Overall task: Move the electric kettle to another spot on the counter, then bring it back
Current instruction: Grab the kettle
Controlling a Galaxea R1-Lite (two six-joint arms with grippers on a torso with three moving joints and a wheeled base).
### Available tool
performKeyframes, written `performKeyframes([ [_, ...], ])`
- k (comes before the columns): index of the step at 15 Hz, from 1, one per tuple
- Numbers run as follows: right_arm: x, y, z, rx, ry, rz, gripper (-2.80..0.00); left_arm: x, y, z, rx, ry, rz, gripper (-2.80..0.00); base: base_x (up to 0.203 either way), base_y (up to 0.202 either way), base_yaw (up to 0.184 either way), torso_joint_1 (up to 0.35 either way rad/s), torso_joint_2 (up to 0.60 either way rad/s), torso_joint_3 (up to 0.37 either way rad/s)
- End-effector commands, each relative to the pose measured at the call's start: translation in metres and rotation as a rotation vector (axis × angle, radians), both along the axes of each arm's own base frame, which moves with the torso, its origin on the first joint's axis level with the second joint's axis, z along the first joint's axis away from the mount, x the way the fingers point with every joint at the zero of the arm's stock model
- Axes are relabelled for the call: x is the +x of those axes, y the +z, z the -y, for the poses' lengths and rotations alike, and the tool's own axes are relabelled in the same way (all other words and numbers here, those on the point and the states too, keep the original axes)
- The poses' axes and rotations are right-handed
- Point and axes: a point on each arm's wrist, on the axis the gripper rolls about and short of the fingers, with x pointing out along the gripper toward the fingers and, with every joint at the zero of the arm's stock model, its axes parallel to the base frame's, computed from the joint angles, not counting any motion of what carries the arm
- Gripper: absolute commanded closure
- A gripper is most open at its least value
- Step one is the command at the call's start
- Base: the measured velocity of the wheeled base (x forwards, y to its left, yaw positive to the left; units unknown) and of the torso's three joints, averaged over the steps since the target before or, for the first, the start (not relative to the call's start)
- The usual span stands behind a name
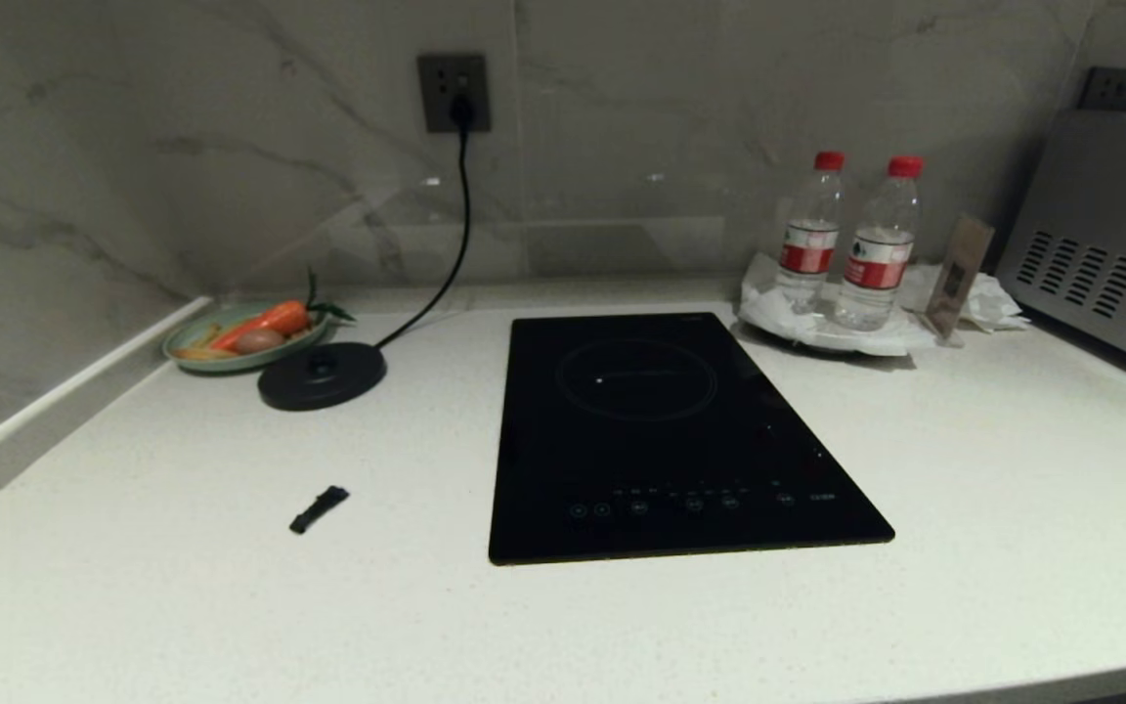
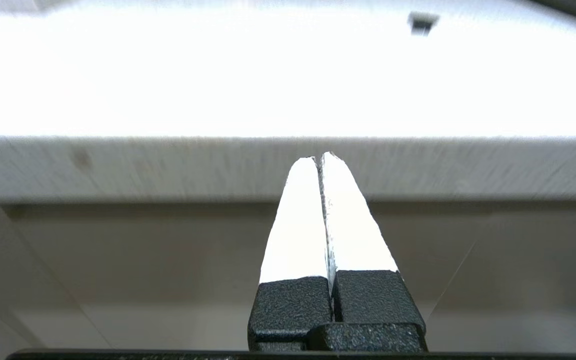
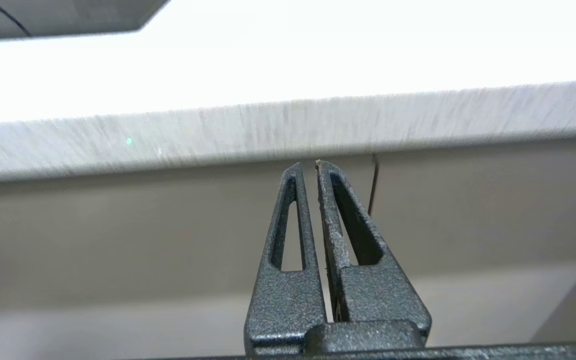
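Head view: the tabletop (image 1: pixel 182 587) carries a corded base (image 1: pixel 322 375) at left and a hob (image 1: pixel 661 440) at centre; no kettle shows, perhaps out of frame.

Left wrist view: left pincer (image 2: pixel 320 159) closed, empty, below the tabletop edge.

Right wrist view: right pincer (image 3: pixel 309 167) likewise closed and empty.

The approach seems in hand; next calls for finding the kettle.

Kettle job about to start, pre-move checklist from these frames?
1. Electric kettle in view: not ok, in no view.
2. Base disc bare, cord plugged into wall socket: ok.
3. Left pincer shut, empty, below the counter edge: ok.
4. Right pincer shut, empty, below the edge: ok.
5. Small black piece lies in front of the disc: cannot tell what it is.
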Motion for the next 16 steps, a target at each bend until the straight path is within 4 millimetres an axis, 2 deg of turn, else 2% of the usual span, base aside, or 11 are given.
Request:
performKeyframes([
  [1,0.0001,0.0000,0.0000,0.000,0.000,-0.002,0.00,0.0001,0.0000,0.0000,-0.001,0.000,-0.002,0.00,0.000,0.000,0.000,0.099,-0.47,-0.375],
  [8,0.0001,0.0000,0.0000,0.000,0.000,-0.002,0.00,0.0001,0.0000,0.0000,-0.001,0.000,-0.002,0.00,0.000,0.000,0.000,0.125,-0.50,-0.380],
  [16,0.0001,0.0000,0.0000,0.000,0.000,-0.002,0.00,0.0001,0.0000,0.0000,-0.001,0.000,-0.002,0.00,0.000,0.000,0.000,0.193,-0.58,-0.388],
])
